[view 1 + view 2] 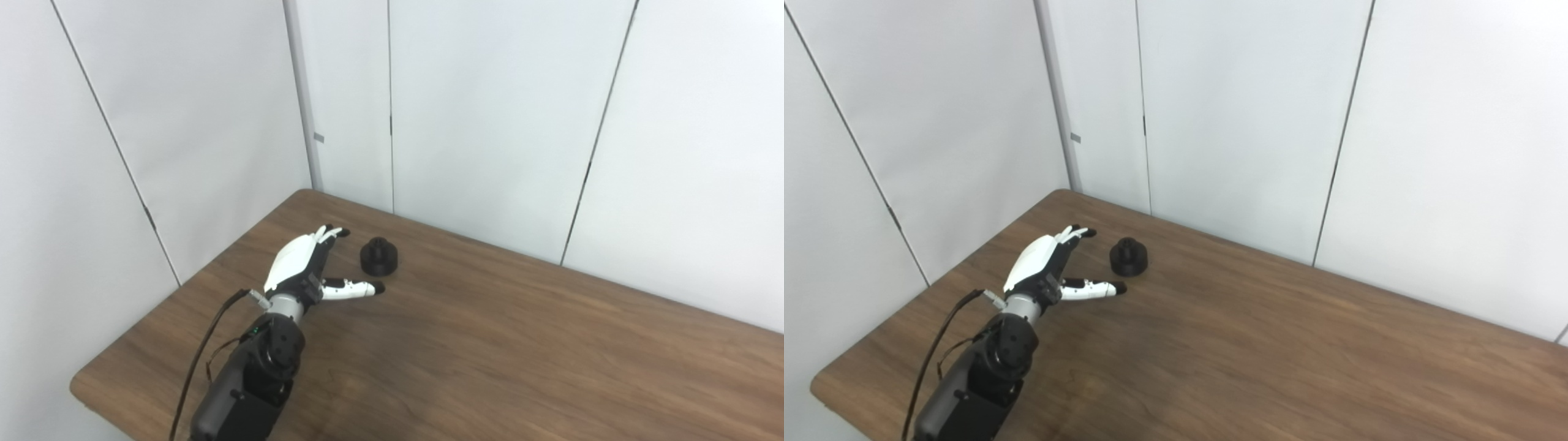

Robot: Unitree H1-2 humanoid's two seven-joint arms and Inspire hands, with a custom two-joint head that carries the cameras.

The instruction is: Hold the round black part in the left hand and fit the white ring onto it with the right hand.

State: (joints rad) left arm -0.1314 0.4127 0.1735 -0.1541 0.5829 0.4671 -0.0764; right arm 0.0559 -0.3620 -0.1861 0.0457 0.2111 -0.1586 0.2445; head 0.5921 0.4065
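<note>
Reaching hand: the left hand (301,264) stretches out over the table from the picture's lower left, spread wide and holding nothing.
Fingers: the fingers (331,233) point toward the far side of the table, ending just left of the round black part, with bare wood showing between them and it.
Thumb: the thumb (354,289) sticks out sideways, its dark tip lying just in front of the round black part, close to it but apart.
Hand's pose: the white back of the hand faces up and to the left; whether the palm touches the wood I cannot tell.
Arm: the dark left arm (974,380) comes in from the bottom edge, on the near left of the round black part, with a black cable (928,367) running along its outer side.
Round black part: the round black part (378,256) stands upright on the wood, a wide base with a narrower raised top, sitting in the open angle between fingers and thumb, untouched.
Table: the brown wooden table (520,343) carries the round black part near its far left corner and stretches well away to the right of it.
Walls: pale wall panels (1243,122) rise behind and to the left of the round black part, meeting in a corner beyond it.
</note>
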